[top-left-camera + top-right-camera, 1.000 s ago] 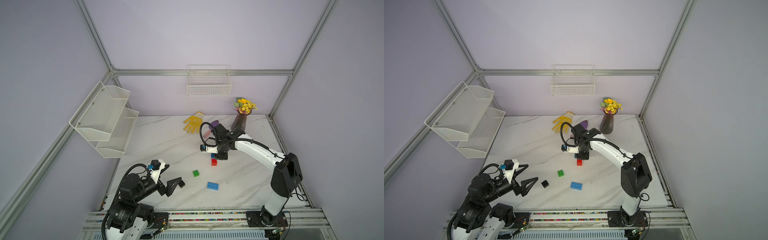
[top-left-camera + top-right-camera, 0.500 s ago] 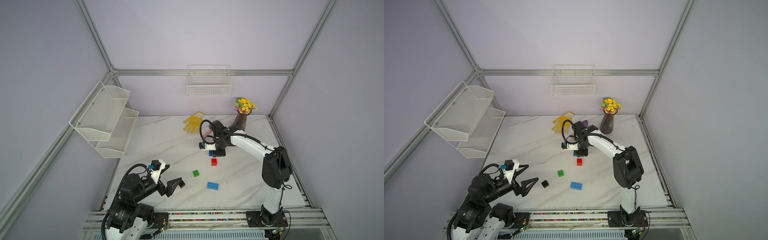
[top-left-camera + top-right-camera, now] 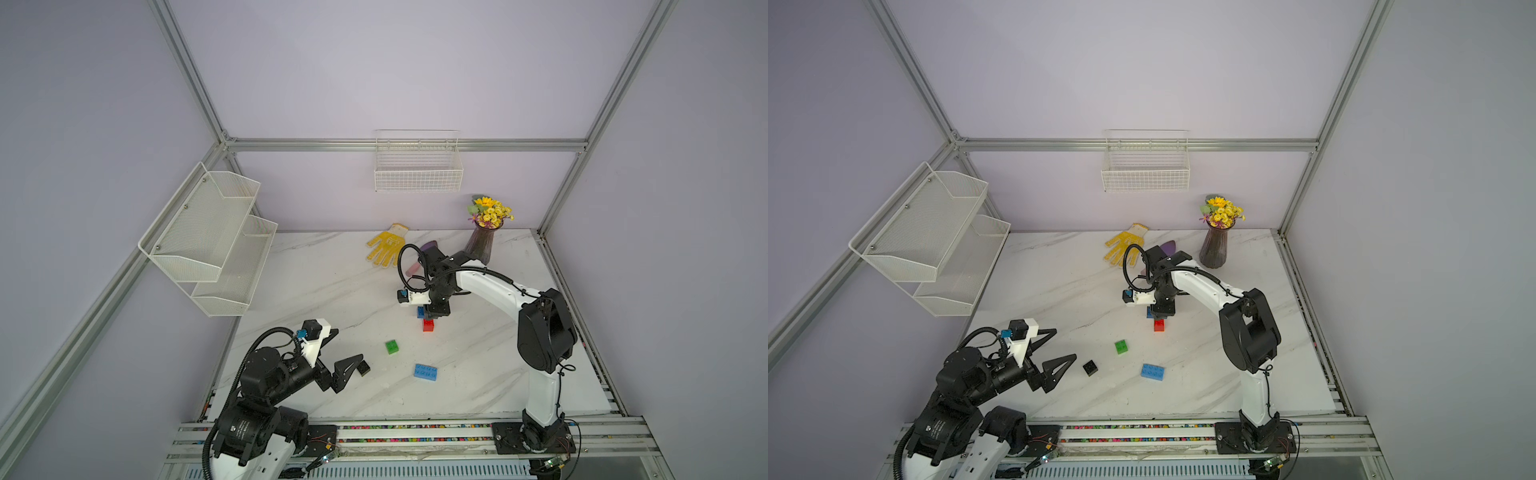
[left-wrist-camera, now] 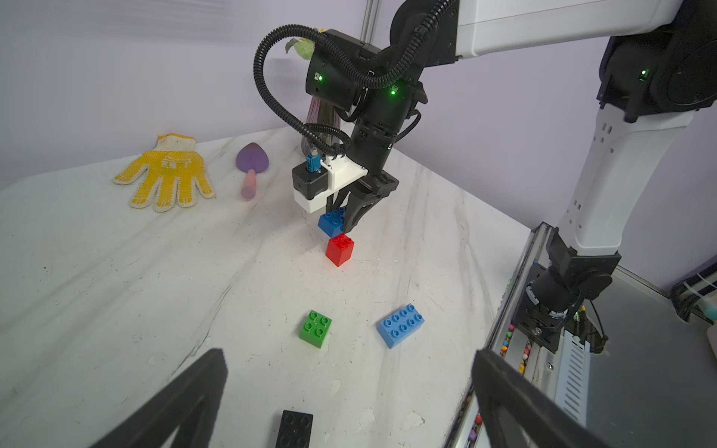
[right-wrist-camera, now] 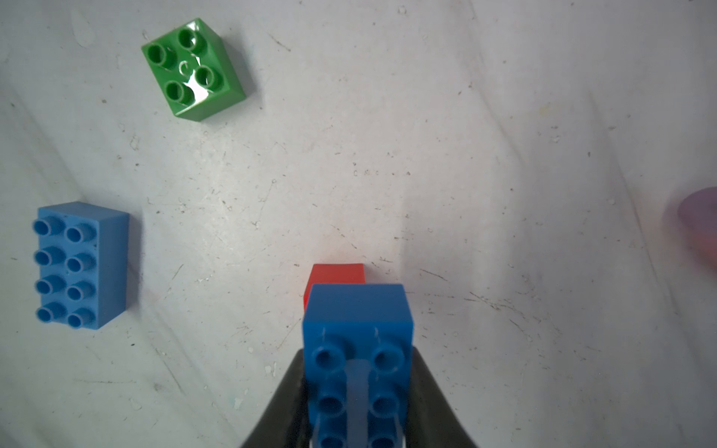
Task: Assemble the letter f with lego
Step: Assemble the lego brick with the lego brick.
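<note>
My right gripper (image 3: 434, 313) (image 5: 357, 357) is shut on a dark blue lego brick (image 4: 331, 224) (image 5: 357, 322), studs up. The brick hangs just over the red brick (image 4: 340, 249) (image 5: 337, 273) and covers most of it; whether they touch I cannot tell. A green brick (image 3: 391, 346) (image 4: 316, 328), a light blue long brick (image 3: 426, 371) (image 4: 400, 325) and a black brick (image 3: 1090, 367) (image 4: 295, 428) lie loose toward the front. Near the front left, my left gripper (image 3: 1064, 343) (image 4: 349, 368) stands wide open and empty, just short of the black brick.
At the back lie a yellow glove (image 3: 386, 248) and a purple trowel (image 4: 251, 163), beside a vase of flowers (image 3: 482, 245). A white mesh shelf (image 3: 212, 232) hangs on the left wall and a wire basket (image 3: 417, 166) on the back wall. The mounting rail (image 3: 415, 432) runs along the front edge.
The right arm's elbow has swung inward and back while its gripper stayed over the red brick with the blue brick. The left arm has not moved.
</note>
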